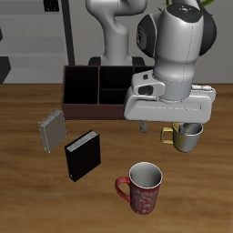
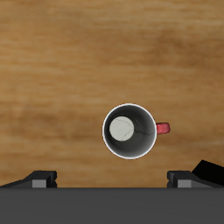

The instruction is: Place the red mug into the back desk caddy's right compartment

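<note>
The red mug (image 1: pixel 144 187) stands upright on the table near the front edge, its handle pointing sideways. In the wrist view it (image 2: pixel 131 131) shows from straight above, with a grey-white inside and its red handle sticking out. My gripper (image 1: pixel 173 125) hangs well above the table, open and empty, with its fingers wide apart (image 2: pixel 112 179). The mug sits below it, off the line between the fingers. The back desk caddy (image 1: pixel 91 88), dark reddish-brown, stands at the table's back. Its wide end compartment (image 1: pixel 80 86) shows. The caddy's other end is hidden behind my arm.
A plain yellowish mug (image 1: pixel 187 137) stands beside and just under the gripper in the exterior view. A black book (image 1: pixel 82 155) and a grey book (image 1: pixel 52 131) stand between the caddy and the front edge.
</note>
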